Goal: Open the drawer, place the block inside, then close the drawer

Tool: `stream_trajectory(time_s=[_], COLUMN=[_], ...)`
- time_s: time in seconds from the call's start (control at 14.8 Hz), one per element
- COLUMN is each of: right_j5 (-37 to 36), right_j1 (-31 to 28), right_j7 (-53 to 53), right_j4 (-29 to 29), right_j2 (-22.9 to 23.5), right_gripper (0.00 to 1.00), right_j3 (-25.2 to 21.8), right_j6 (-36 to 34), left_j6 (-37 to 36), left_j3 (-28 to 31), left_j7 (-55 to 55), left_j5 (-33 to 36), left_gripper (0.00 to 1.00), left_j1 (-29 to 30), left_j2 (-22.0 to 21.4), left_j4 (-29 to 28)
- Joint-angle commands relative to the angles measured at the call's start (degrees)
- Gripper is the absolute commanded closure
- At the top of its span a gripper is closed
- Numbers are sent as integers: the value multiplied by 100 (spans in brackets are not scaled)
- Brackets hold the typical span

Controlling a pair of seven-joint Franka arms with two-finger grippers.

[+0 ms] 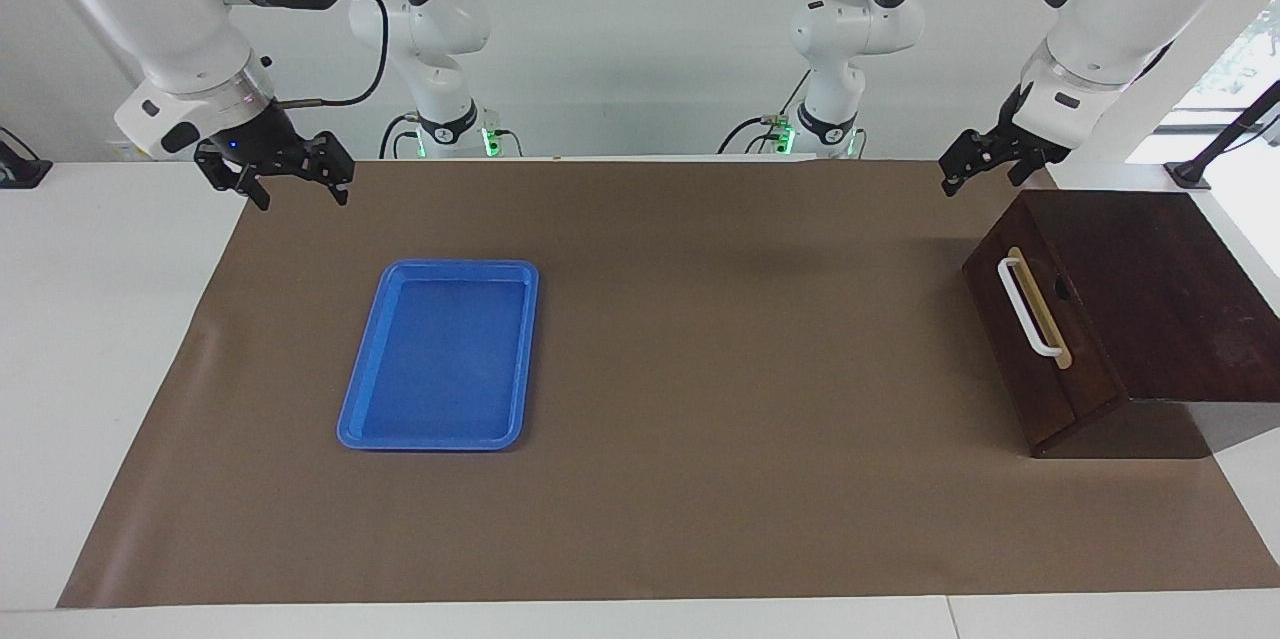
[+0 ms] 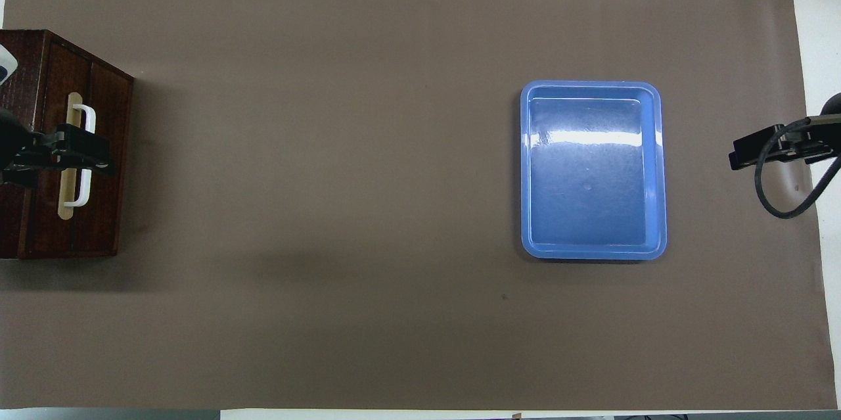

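The drawer (image 1: 1058, 401) is shut in a dark brown wooden cabinet (image 1: 1150, 289) at the left arm's end of the table. Its white bar handle (image 1: 1030, 309) sits on a tan strip and also shows in the overhead view (image 2: 84, 180). The yellow block is not in view. My left gripper (image 1: 985, 171) is open and empty, up in the air by the cabinet's corner nearest the robots, apart from the handle. In the overhead view this gripper (image 2: 72, 150) covers the handle. My right gripper (image 1: 298, 181) is open and empty, raised over the brown mat's edge at the right arm's end.
A blue plastic tray (image 1: 440, 434) lies empty on the brown mat (image 1: 720, 339), toward the right arm's end; it also shows in the overhead view (image 2: 532, 170). White table (image 1: 90, 319) borders the mat.
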Motion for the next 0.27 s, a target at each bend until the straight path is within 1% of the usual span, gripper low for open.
stream_trajectory(time_s=[0.0, 0.13, 0.2], right_j5=[-83, -83, -83], right_j1=[-51, -51, -51], right_j7=[46, 37, 37], right_j4=[-14, -14, -14], right_j2=[-57, -57, -48], right_gripper=[0, 0, 0], right_j3=[24, 24, 24], right_j6=[-51, -42, -42], left_j6=[-37, -2, -19], left_j3=[-82, -82, -82], left_j7=[163, 189, 181], left_j5=[-113, -113, -113], left_gripper=[0, 0, 0], left_j1=[122, 114, 105], left_j2=[-161, -187, -178], left_j4=[-149, -280, -246])
